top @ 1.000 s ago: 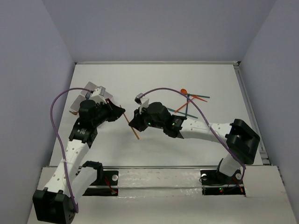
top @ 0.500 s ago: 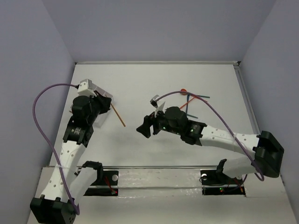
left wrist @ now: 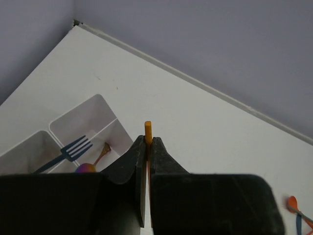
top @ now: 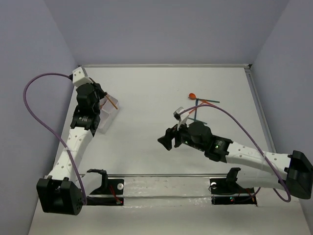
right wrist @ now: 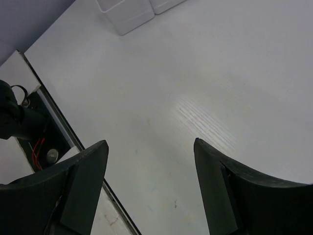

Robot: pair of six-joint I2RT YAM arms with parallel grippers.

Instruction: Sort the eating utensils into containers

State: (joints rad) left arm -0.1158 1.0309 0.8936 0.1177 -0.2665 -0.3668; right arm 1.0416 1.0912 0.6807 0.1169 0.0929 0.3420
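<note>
**Orange stick pinched over the tray, right gripper open and empty**

The orange stick point(left wrist: 148, 128) is clamped between the closed fingers of the left gripper point(left wrist: 146, 143), and its blunt tip pokes out just past the fingertips. In the top view the stick point(top: 112, 102) slants out from the left gripper point(top: 101, 101) above the far end of the white tray point(top: 108, 120).

Below and to the left of those fingers, the tray point(left wrist: 93, 120) shows its divided compartments. A teal fork point(left wrist: 68, 152) lies in one of them, and a copper spoon point(left wrist: 101, 153) lies in the compartment next to it, closer to the fingers. A small shiny rounded piece sits beside the spoon, half hidden by the gripper body, so I cannot tell what it is.

The right gripper point(top: 168, 140) hangs well apart from the tray with its fingers spread wide and nothing between them. Its wrist view shows only bare white table point(right wrist: 205, 73) beneath the right gripper point(right wrist: 149, 147).

The loose utensils point(top: 199, 108) lie crossed in a small heap on the table behind the right gripper, on its far side. Among them, an orange spoon point(top: 192, 96) sits at the far edge of the heap.
</note>
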